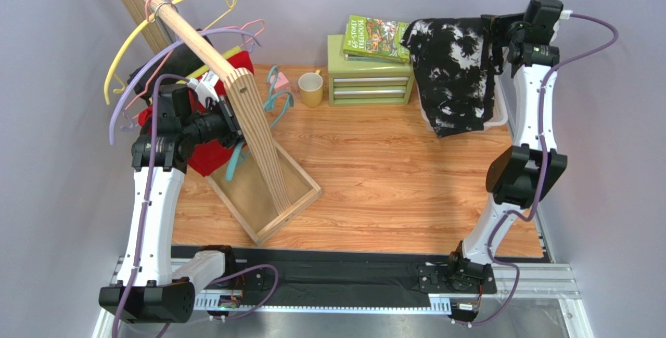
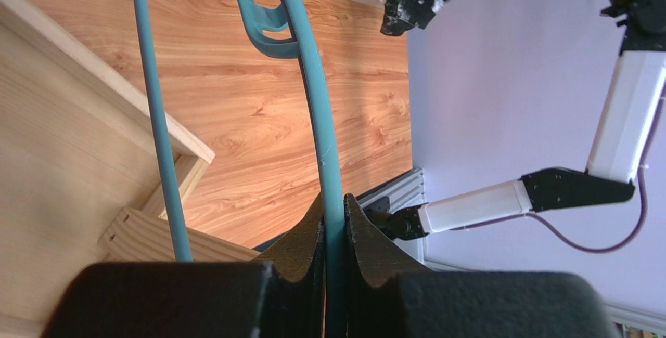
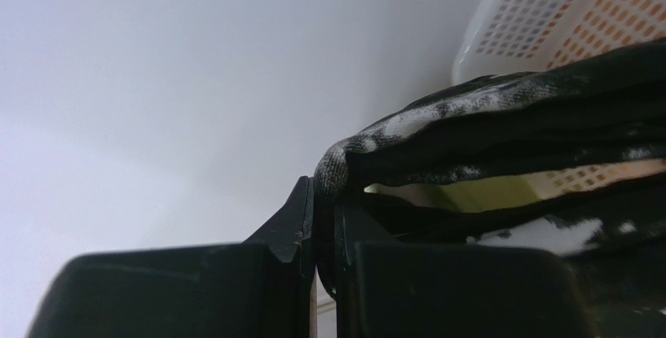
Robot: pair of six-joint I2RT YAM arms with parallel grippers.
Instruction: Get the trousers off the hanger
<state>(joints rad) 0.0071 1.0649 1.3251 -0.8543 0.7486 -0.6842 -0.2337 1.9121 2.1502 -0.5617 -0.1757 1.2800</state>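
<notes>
Right gripper [image 1: 504,30], upper right of the top view, pinches the black splattered trousers [image 1: 453,65]. They hang over the white basket [image 1: 495,123] and hide its inside. Left gripper [image 1: 229,123], at left, clamps a teal hanger [image 1: 234,165] beside the red trousers [image 1: 205,155]. A book [image 1: 377,38] lies on the green drawer unit [image 1: 367,82], whose drawers are shut.

Left wrist view: fingers [image 2: 306,236] press on the teal bar, with a basket corner at upper centre.

Right wrist view: the fingers nip a fold of black cloth, and the perforated basket fills the upper right.
</notes>
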